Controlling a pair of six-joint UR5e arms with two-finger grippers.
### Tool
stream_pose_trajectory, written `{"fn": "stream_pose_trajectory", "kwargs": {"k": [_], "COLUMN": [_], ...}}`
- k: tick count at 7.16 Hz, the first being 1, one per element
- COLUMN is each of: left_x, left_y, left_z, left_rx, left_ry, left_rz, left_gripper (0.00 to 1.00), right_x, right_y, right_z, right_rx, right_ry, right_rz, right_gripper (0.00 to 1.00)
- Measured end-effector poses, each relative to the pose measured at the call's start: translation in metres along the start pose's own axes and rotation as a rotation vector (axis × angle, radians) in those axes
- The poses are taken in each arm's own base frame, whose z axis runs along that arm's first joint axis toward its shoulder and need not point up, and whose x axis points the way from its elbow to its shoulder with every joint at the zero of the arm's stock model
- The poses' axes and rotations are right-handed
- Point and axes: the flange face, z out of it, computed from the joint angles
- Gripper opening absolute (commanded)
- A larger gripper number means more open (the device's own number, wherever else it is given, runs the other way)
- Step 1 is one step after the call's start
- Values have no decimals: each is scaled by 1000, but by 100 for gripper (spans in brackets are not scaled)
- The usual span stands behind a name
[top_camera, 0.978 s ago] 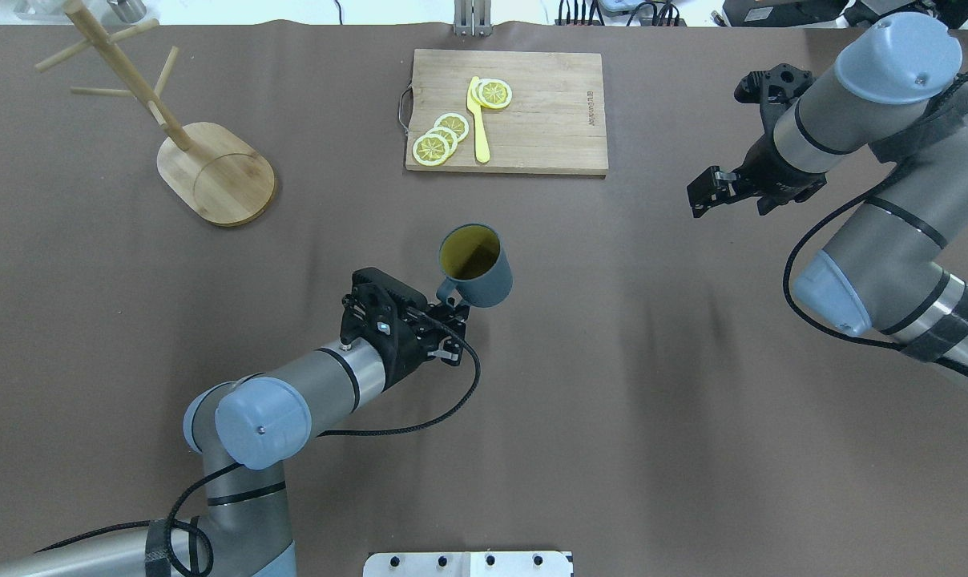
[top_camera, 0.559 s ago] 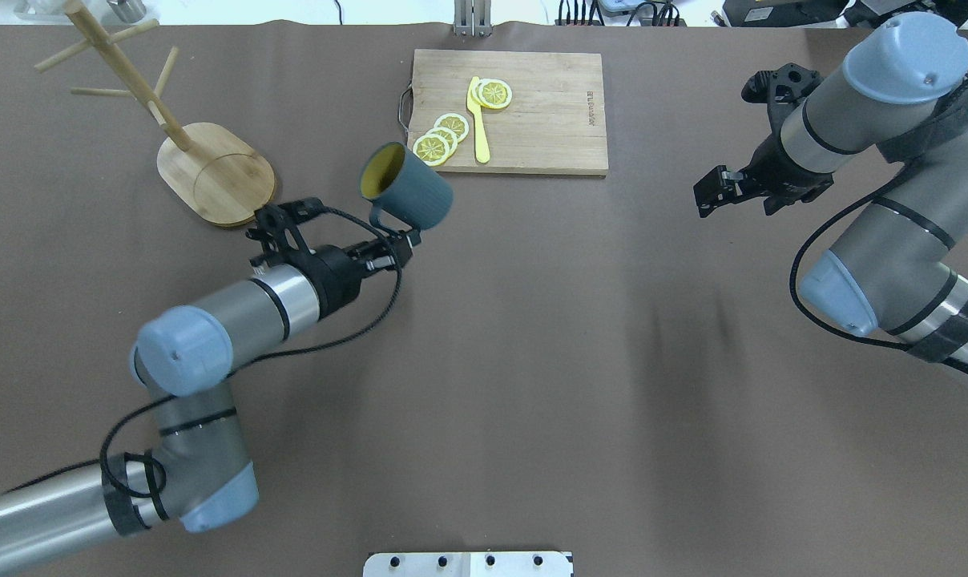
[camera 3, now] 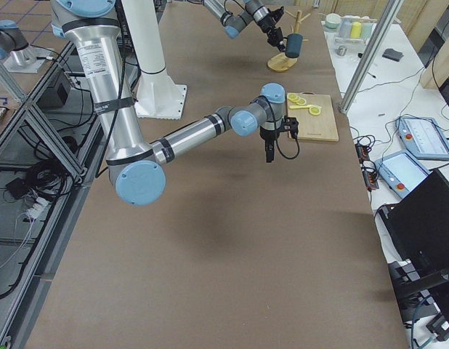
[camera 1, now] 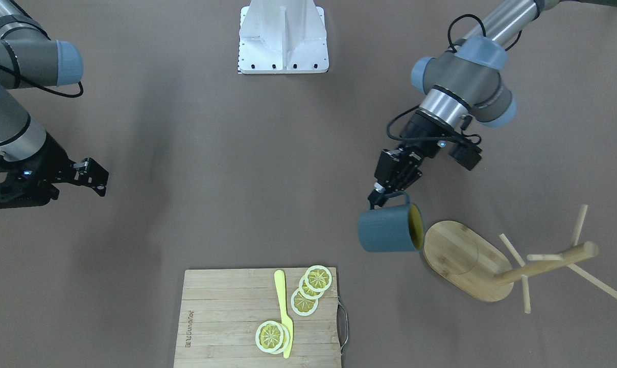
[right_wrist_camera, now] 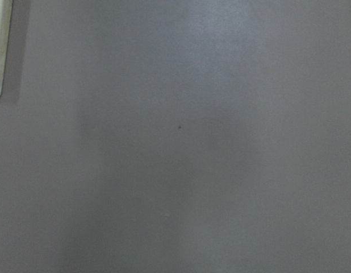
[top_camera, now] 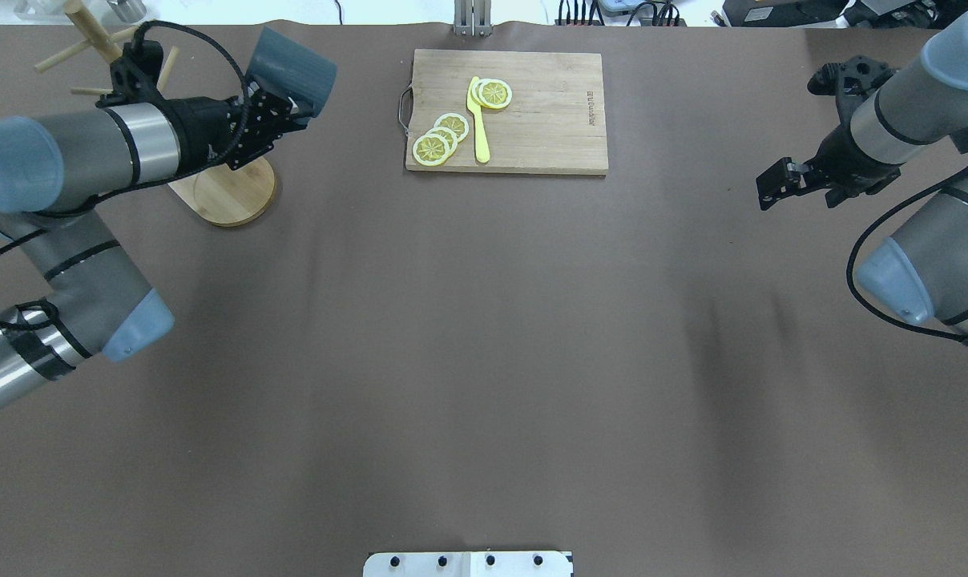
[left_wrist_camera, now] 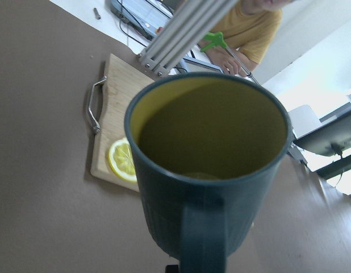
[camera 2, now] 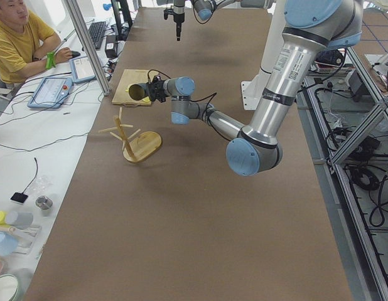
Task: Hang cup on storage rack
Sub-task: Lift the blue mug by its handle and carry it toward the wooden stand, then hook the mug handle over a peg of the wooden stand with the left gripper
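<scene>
My left gripper (top_camera: 292,106) is shut on the squarish handle of the dark blue-grey cup (top_camera: 293,70). It holds the cup in the air, tipped on its side, just right of the bamboo storage rack (top_camera: 226,188). In the front view the cup (camera 1: 387,231) hangs below the left gripper (camera 1: 379,198), its yellow mouth facing the rack's oval base (camera 1: 461,258); cup and pegs (camera 1: 594,281) are apart. The left wrist view looks into the cup (left_wrist_camera: 209,170). My right gripper (top_camera: 766,191) is open and empty above bare table at the right, at the left in the front view (camera 1: 98,178).
A slatted cutting board (top_camera: 548,120) with lemon slices (top_camera: 440,135) and a yellow knife (top_camera: 478,120) lies at the far middle, right of the cup. A white mount plate (top_camera: 468,563) sits at the near edge. An operator (camera 2: 18,37) sits beyond the far table edge.
My left arm has swung the cup from the table's middle up and left to beside the rack, tipping it on its side. My right arm has drawn back to the right.
</scene>
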Motion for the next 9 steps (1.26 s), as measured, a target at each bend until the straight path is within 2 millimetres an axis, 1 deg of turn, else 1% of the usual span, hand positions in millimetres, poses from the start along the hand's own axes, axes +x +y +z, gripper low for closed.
{"fn": "stream_pose_trajectory", "kwargs": {"k": [1, 3, 4, 6, 8, 9], "left_x": [1, -15, -18, -22, -49, -56], "left_y": [-21, -55, -68, -85, -104, -110], "left_z": [-10, -26, -33, -46, -53, -55], "left_rx": [-10, -46, -63, -84, -101, -106], "left_ry": [50, 170, 217, 294, 378, 414], "left_rz": [-102, -296, -380, -551, -717, -816], "left_gripper": [0, 0, 0, 0, 0, 0], "right_x": [6, 9, 9, 9, 10, 10], "right_y": [-1, -1, -1, -1, -1, -1], "right_z": [0, -1, 0, 0, 2, 2], "right_rx": [1, 2, 2, 1, -2, -2], "right_ry": [4, 6, 7, 8, 10, 10], "right_rz": [1, 2, 3, 8, 12, 14], "right_gripper": [100, 100, 100, 100, 100, 100]}}
